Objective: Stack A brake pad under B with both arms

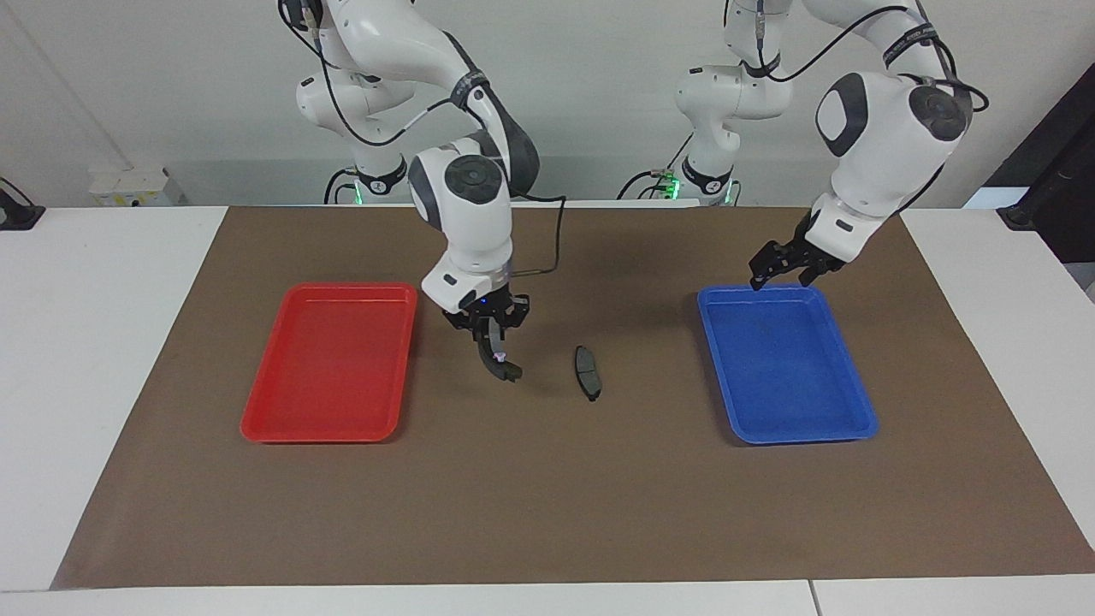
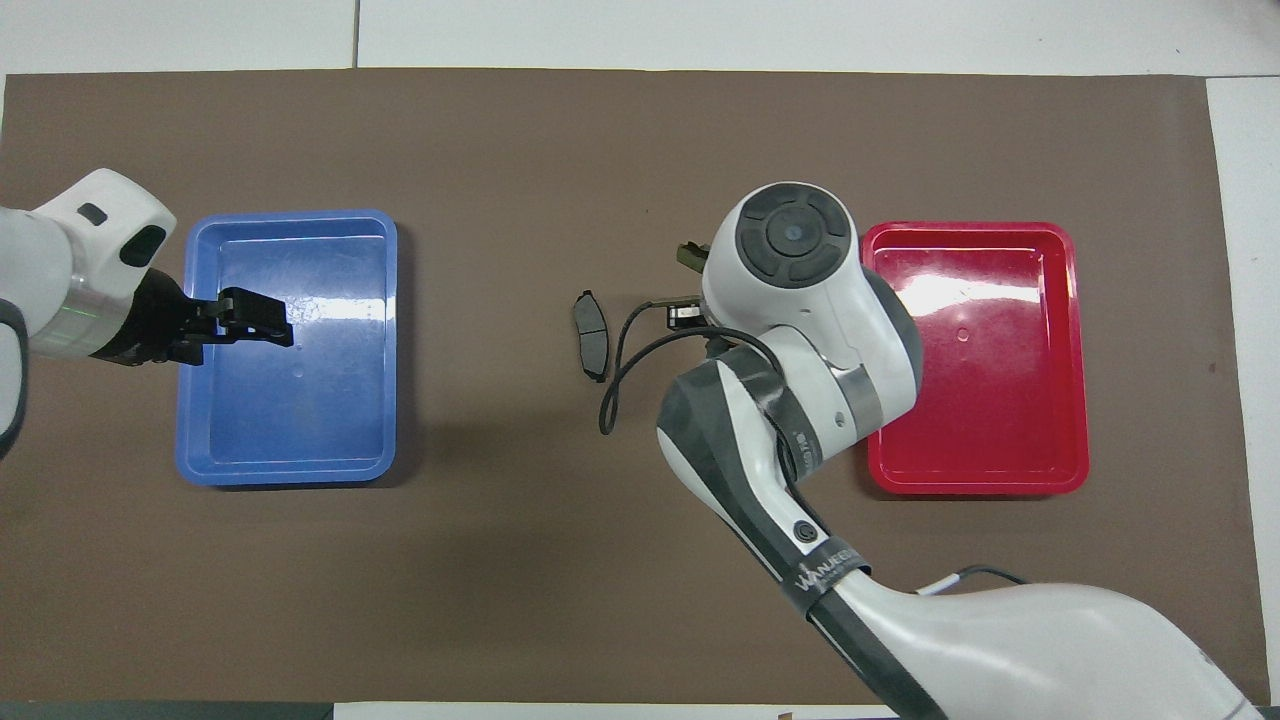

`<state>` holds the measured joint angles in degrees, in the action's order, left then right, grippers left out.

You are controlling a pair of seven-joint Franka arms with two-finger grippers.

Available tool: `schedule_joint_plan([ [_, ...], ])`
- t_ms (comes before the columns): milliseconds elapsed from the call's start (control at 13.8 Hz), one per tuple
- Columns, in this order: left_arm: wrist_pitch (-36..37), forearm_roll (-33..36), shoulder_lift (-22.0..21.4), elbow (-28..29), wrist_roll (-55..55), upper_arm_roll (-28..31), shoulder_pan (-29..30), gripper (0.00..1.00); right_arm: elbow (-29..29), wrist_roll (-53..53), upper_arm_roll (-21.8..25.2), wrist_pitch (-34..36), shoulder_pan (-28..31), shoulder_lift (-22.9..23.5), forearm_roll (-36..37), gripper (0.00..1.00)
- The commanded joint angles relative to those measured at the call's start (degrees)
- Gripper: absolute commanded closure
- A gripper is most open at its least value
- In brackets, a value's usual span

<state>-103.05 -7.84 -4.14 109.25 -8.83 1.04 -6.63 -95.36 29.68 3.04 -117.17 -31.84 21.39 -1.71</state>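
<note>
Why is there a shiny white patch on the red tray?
Overhead view: lamp glare bounces off the glossy red tray, and the blue tray shows a paler streak too. Facing view: both trays look dull, and soft shadows fall on the brown mat.

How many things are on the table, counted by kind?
Trays: 2, red tray and blue tray
Brake pads: 2, A brake pad on the mat, B in the right gripper
Total: 4
</note>
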Motion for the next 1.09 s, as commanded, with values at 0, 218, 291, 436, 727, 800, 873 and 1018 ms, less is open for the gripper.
schedule_joint_plan([
  [0, 6.6, 1.1, 0.0, -6.1, 4.0, -0.5, 3.4, 0.01, 7.3, 2.6, -0.1, 0.4, -1.6, 6.7, -2.9, 1.00],
  [218, 14.7, 5.2, 1.8, -14.5, 8.3, -0.4, 5.7, 0.01, 7.6, 4.2, -0.1, -3.7, -3.6, 8.3, -3.4, 1.00],
  [291, 17.4, 6.1, 2.9, -17.6, 10.2, -0.4, 6.5, 0.01, 7.7, 4.8, -0.1, -4.0, -4.5, 9.3, -3.8, 1.00],
  [436, 20.8, 6.3, 4.8, -21.5, 10.9, -0.4, 7.4, 0.01, 8.1, 5.3, -0.1, -6.0, -5.9, 10.8, -4.1, 1.00],
  [727, 24.4, 6.1, 5.0, -22.0, 11.2, -0.5, 7.0, 0.01, 8.9, 5.3, -0.1, -9.5, -6.4, 13.1, -3.4, 1.00],
  [800, 24.1, 6.1, 3.5, -19.7, 11.2, -0.6, 7.0, 0.01, 8.9, 5.3, -0.1, -10.3, -6.3, 13.1, -3.2, 1.00],
  [873, 23.6, 6.1, 3.4, -19.3, 11.1, -0.6, 7.2, 0.01, 8.8, 5.3, -0.1, -11.1, -6.4, 13.8, -3.2, 1.00],
  [1018, 23.1, 6.1, 3.3, -19.2, 10.9, -0.6, 6.8, 0.01, 9.7, 5.3, -0.1, -11.2, -7.2, 15.8, -3.0, 1.00],
])
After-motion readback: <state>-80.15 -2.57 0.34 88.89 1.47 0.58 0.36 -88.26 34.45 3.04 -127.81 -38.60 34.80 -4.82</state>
